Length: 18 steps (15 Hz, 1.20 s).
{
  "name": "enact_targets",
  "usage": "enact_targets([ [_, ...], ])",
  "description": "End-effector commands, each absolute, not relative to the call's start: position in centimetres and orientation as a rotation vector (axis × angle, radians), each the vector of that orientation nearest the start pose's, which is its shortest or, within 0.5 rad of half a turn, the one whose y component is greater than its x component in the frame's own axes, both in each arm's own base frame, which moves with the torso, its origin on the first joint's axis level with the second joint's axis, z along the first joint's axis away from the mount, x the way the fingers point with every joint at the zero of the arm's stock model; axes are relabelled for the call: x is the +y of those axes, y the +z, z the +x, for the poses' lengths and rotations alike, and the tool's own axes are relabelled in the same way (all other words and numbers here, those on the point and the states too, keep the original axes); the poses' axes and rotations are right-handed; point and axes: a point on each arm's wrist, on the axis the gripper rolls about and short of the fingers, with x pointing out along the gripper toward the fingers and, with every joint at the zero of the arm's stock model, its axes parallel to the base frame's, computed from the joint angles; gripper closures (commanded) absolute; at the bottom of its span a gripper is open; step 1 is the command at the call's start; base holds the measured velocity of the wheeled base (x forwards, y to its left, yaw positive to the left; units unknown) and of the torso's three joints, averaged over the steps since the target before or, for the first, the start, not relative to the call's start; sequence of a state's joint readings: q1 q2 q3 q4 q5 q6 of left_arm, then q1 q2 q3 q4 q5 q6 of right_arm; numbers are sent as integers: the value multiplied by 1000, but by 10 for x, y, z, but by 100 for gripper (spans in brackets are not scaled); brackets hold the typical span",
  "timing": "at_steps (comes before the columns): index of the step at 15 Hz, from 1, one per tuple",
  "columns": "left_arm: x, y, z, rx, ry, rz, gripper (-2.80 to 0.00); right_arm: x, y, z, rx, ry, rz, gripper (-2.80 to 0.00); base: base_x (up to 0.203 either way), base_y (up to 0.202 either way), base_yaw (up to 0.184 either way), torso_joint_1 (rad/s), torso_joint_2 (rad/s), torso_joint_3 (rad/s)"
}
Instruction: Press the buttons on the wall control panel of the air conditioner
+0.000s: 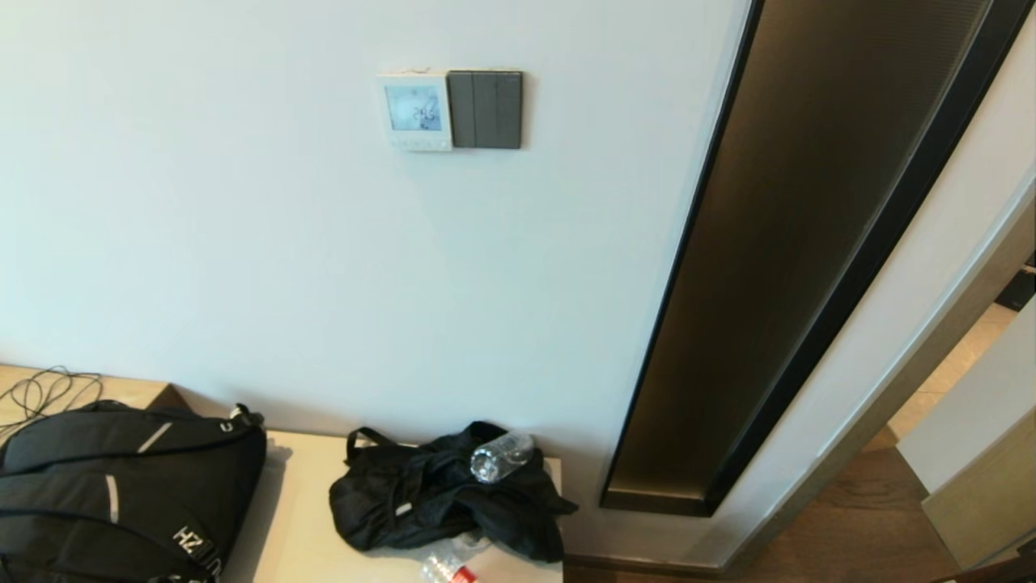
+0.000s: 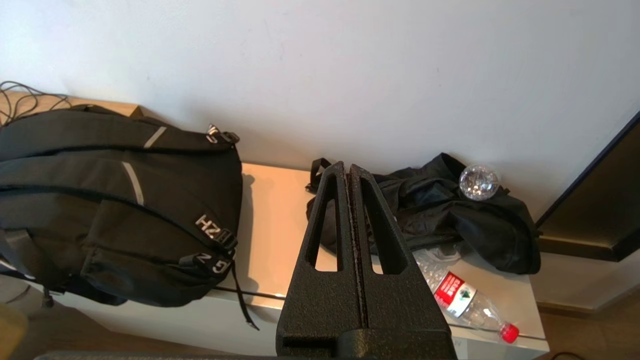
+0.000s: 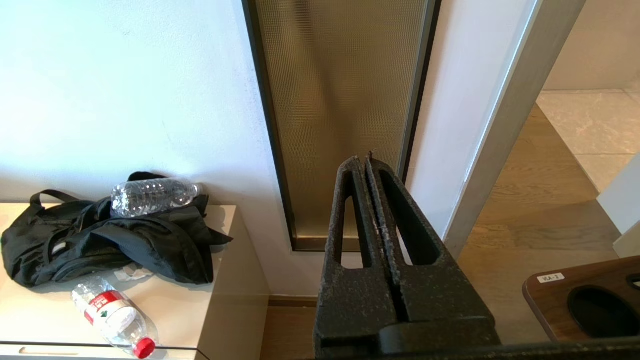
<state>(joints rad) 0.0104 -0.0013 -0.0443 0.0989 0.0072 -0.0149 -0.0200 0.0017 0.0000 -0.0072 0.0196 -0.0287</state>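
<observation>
Wall thermostat (image 1: 413,111), white and square, mounted high on the pale wall (image 1: 243,243) with its lit screen (image 1: 413,108) showing digits; the buttons (image 1: 418,143) form a thin strip along its lower edge, too small to count. A dark grey switch plate (image 1: 486,109) touches its right side. Nothing stands in front of either; neither arm appears in the head view.

Below, against the wall, a low cabinet (image 1: 299,518) carries a large black backpack (image 1: 113,494) at the left and a crumpled black bag (image 1: 437,494) at the right, with a clear water bottle (image 1: 500,457) lying on the bag. A second bottle with a red label (image 1: 449,573) lies at the cabinet's front edge. Loose cables (image 1: 44,393) trail at far left. A tall dark glass panel (image 1: 809,243) runs down the wall to the right of the cabinet.

The left wrist view shows the left gripper (image 2: 349,170) low, above the cabinet's front, fingers pressed together, holding nothing; the thermostat is out of this view, but the red-capped bottle (image 2: 462,300) is seen whole. The right wrist view shows the right gripper (image 3: 365,162), likewise closed and empty, facing the glass panel (image 3: 340,115), with wooden floor (image 3: 540,215) and a doorway to its right, and part of a brown wooden tray (image 3: 555,295)
</observation>
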Motion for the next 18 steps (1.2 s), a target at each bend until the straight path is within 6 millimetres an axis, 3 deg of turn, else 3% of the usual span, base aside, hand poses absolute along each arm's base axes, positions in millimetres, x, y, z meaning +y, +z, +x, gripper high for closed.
enact_targets([
  [1, 0, 78, -26, 55, 19, -15, 0, 1, 76, -23, -6, 0, -29, 0, 0, 0, 0, 0, 0, 0],
  [18, 0, 78, -26, 55, 19, -15, 0, 1, 76, -23, -2, -2, -29, 0, 0, 0, 0, 0, 0, 0],
])
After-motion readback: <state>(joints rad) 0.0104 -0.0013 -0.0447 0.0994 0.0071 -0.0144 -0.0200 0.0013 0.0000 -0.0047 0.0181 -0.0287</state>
